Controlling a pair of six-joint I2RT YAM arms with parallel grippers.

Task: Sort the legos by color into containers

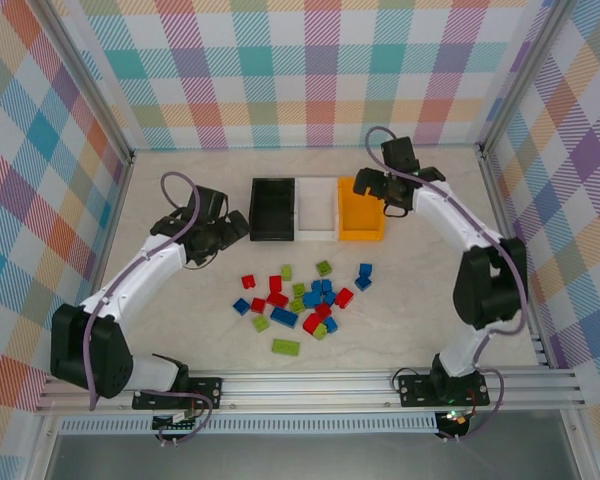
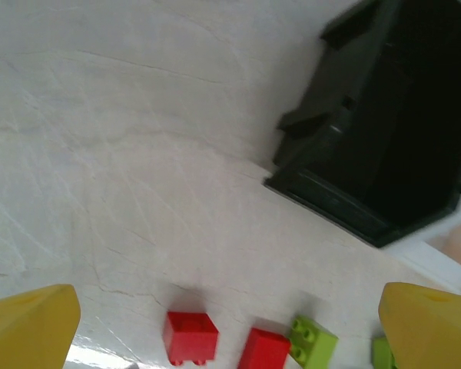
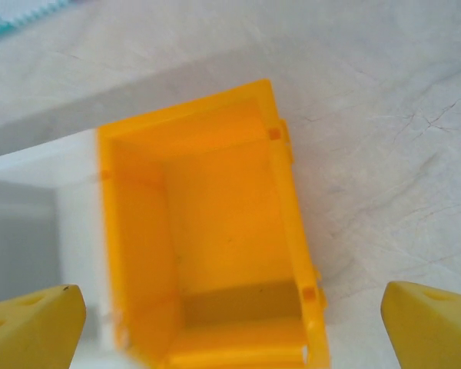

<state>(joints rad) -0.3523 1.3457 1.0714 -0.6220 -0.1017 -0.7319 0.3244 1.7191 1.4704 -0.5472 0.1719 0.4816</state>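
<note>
Marbled pale tabletop [image 1: 430, 300], plaid walls around. Legos [image 1: 300, 300]: red, blue and lime green bricks, a loose cluster at centre, all lying outside the containers. Containers: black bin [image 1: 272, 210], white bin [image 1: 317, 208] and orange bin [image 1: 360, 215], joined in a row behind the cluster. Left gripper [image 1: 228, 232]: fingers spread, nothing between them, just left of the black bin. Right gripper [image 1: 375, 190]: fingers spread, empty, over the orange bin's bare interior.
</note>
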